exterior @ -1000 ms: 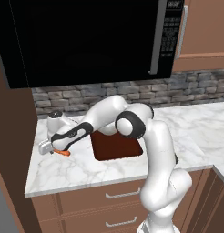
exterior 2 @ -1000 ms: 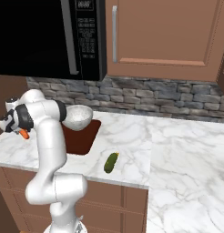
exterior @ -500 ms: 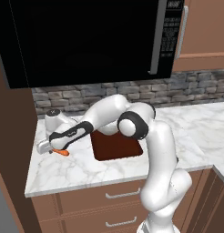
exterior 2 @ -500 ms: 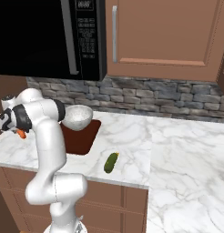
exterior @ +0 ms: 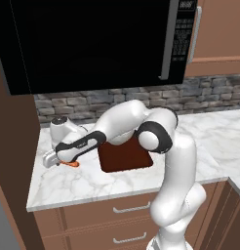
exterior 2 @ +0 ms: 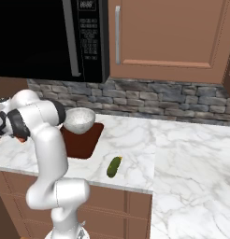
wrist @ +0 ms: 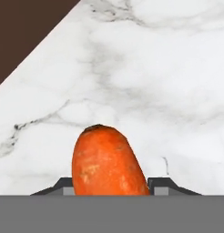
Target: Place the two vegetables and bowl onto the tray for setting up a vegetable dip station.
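A small orange carrot point(wrist: 109, 164) is held just above the white marble counter at the far left, seen as well in the left base view point(exterior: 72, 164). My gripper point(wrist: 111, 189) reaches low over it point(exterior: 67, 161) and is shut on it, a fingertip against each side. The dark reddish-brown tray point(exterior: 124, 156) lies just to the right of the carrot, with nothing showing on its bare front part point(exterior 2: 82, 142). The speckled bowl point(exterior 2: 79, 119) stands at the tray's far edge. The stubby green cucumber point(exterior 2: 114, 166) lies on the counter to the right of the tray, near the front edge.
A black microwave point(exterior: 92, 44) hangs low above the counter, with a stone backsplash point(exterior 2: 149, 98) behind. A brown side wall point(exterior: 14, 161) closes off the counter's left end close to the hand. Wood cabinets point(exterior 2: 168, 32) hang at the right.
The hand has edged slightly left and the jaws have drawn a little closer around the carrot. The tray, bowl and cucumber have not moved.
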